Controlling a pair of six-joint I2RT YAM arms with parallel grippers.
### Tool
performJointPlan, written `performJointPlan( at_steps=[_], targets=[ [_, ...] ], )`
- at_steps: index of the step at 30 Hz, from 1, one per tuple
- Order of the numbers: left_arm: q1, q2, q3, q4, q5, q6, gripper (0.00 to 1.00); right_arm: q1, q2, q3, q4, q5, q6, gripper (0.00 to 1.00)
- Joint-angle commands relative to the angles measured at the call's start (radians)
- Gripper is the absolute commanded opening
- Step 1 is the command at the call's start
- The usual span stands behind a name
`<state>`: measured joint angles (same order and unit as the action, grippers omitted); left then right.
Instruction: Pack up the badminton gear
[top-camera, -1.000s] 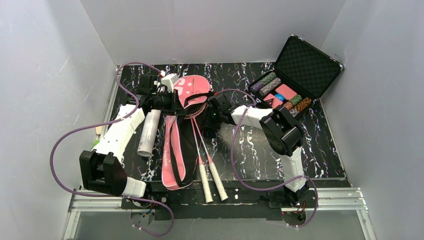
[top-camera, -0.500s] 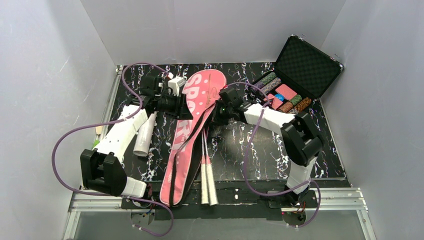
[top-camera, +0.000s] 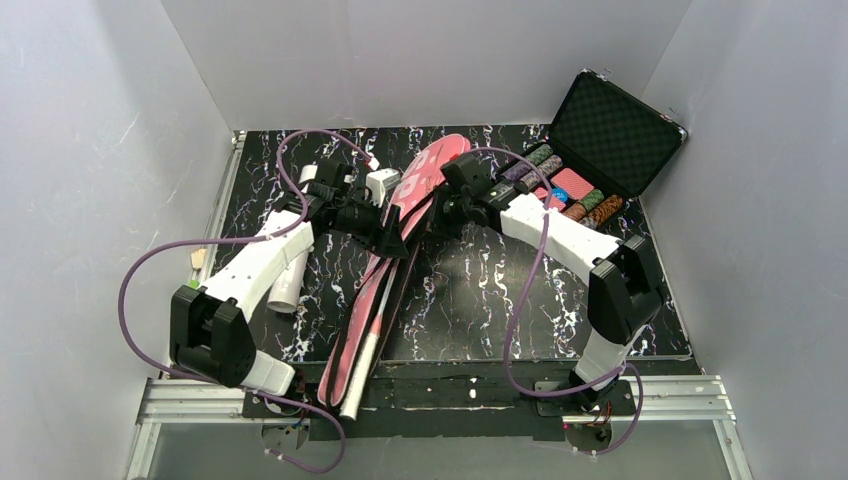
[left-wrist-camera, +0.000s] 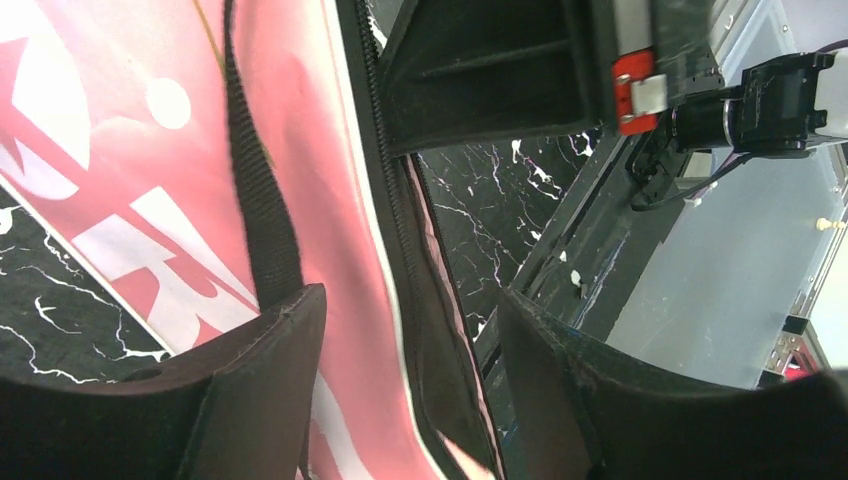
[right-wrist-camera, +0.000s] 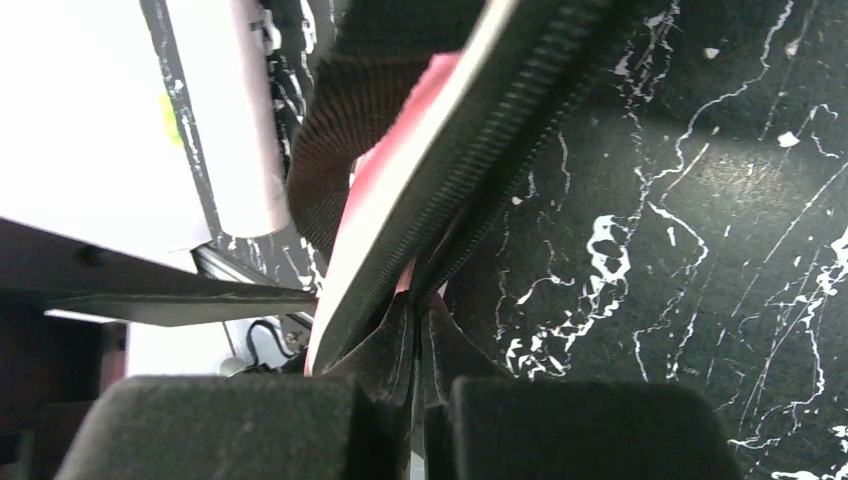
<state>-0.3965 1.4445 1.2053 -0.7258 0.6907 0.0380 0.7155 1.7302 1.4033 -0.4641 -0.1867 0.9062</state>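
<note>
**Pink bag being pinched at its zip edge while the left end effector is standing apart**

The pink bag (top-camera: 432, 165) is lying slantwise across the middle of the bench (top-camera: 500, 300). Its rounded end is pointing towards the far edge and its narrow end is reaching the near edge, where a pale racket handle (top-camera: 358, 388) is seen poking out. The bag's zip edge is being clamped by the right end effector (right-wrist-camera: 418, 335), whose fingers are pressed together on a thin fold of fabric beside the zip teeth (right-wrist-camera: 500, 130). The left end effector (left-wrist-camera: 410, 300) is poised over the bag's mid-length with its fingers apart. The black strap (left-wrist-camera: 262, 220) is lying beside the gap, and nothing is being gripped. The white tube (top-camera: 285, 285) is lying outside the bag towards the left edge, partly hidden under the left arm. No shuttlecocks can be made out. The open poker chip case (top-camera: 610, 125) is sitting at the far right corner.

The bag is judged to be light, soft and limp, so it is likely to sag and fold wherever it is lifted at a single point. Its smooth face is expected to slip, so the zip edge or the woven strap is judged the better hold. The tube is judged rigid, smooth and prone to rolling, and is best taken across its middle
</note>
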Motion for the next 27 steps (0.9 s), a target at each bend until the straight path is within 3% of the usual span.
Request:
performJointPlan(
  at_steps=[1,7,15,19,25,27],
  targets=[
    [-0.025,-0.049,-0.004,0.002,0.033,0.019,0.63,-0.007,-0.059,0.143,-0.053,-0.024,0.013,0.01],
    [-0.07,-0.05,-0.014,-0.019,0.022,0.012,0.67,-0.007,-0.037,0.257,-0.139,-0.024,0.016,0.01],
    [-0.141,-0.042,0.016,-0.02,-0.042,0.025,0.67,-0.007,-0.037,0.275,-0.159,-0.027,0.017,0.01],
    [-0.15,-0.018,0.014,-0.019,-0.083,0.045,0.56,-0.007,-0.045,0.256,-0.152,-0.032,0.016,0.01],
    [-0.151,-0.001,0.003,-0.008,-0.13,0.061,0.19,-0.007,-0.055,0.221,-0.129,-0.05,0.017,0.01],
    [-0.151,0.009,0.01,-0.01,-0.137,0.053,0.18,-0.007,-0.06,0.209,-0.116,-0.055,0.023,0.01]
  ],
)
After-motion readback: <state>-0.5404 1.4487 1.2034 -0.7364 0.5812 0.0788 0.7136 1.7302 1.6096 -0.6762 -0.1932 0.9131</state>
